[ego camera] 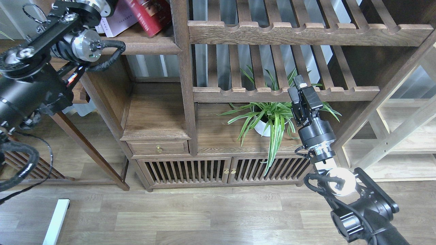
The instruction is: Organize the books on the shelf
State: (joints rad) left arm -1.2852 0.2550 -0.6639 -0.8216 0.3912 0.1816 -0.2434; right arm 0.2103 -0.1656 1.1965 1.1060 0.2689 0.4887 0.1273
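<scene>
A red book leans on the solid dark-brown shelf at the top left, against the bookcase upright. A pale lavender-white book lies just left of it. Both are cut off by the top edge of the head view. The white book with green-and-black characters is out of view. My left arm reaches up to this shelf; its wrist meets the top edge and its gripper is out of frame. My right gripper points up in front of the lower slatted shelf, holding nothing; its fingers cannot be told apart.
Slatted shelves with notched rails fill the middle and right. A potted spider plant stands just left of my right gripper. A small drawer and slatted cabinet doors sit below. A white bar lies on the floor.
</scene>
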